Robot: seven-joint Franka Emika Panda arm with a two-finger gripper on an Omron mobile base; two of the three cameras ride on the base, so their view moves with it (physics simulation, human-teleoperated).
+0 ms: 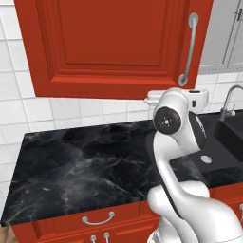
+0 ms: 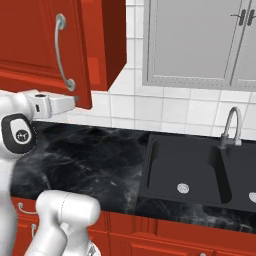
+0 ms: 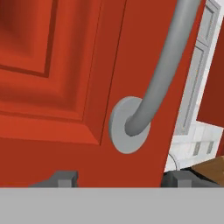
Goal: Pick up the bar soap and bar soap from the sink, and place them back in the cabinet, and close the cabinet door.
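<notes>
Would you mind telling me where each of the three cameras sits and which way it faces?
Left base view: behind the arm's left, facing the cabinet door and counter; arm at lower right.
Right base view: behind its right, facing the sink; arm at lower left.
Hand view: on the hand, close to the door's handle; the gripper is in front of the door's face.
Shared: door and handle.

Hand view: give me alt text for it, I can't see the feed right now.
The red cabinet door is seen very close, its raised panel at left and the lower end of its curved silver handle meeting a round mount near centre. The tool has both finger tips in front of the door, spread left and right.
</notes>
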